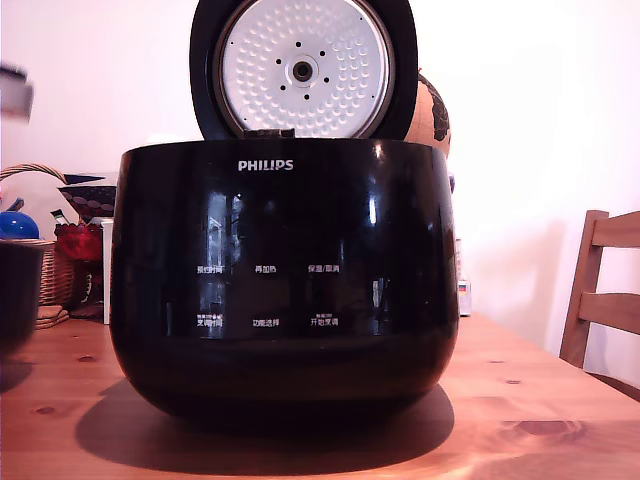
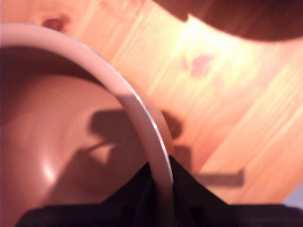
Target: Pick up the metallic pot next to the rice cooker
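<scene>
Low table-level exterior view facing the rice cooker (image 1: pixel 285 290); wrist view close above the pot rim (image 2: pixel 137 109)

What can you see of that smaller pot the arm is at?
The pot is round with a smooth, empty, glossy inside and a thin pale rim. The gripper straddles that rim, one dark finger inside the wall, one outside. In the exterior view only its dark side shows at the left edge, over the wooden table.

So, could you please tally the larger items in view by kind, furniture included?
Rice cooker: 1
Metallic pot: 1
Wicker basket: 1
Wooden chair: 1
Wooden table: 1
Total: 5
</scene>
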`<act>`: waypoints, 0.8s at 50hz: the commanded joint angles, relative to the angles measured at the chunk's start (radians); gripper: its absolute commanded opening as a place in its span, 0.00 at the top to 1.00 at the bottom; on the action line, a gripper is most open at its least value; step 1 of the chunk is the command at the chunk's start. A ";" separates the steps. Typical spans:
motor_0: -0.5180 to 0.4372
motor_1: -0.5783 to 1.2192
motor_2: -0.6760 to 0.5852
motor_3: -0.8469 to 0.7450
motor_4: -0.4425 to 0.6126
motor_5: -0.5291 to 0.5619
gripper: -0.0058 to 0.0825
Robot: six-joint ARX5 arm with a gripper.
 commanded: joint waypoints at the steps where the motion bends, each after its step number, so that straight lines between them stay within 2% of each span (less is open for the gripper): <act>1: -0.027 -0.058 0.069 -0.008 -0.050 -0.003 0.96; 8: -0.078 -0.082 0.133 -0.103 -0.078 -0.006 0.96; 28: -0.197 -0.105 0.356 -0.349 -0.093 -0.132 0.96; 40: -0.256 -0.105 0.448 -0.362 -0.092 -0.165 0.96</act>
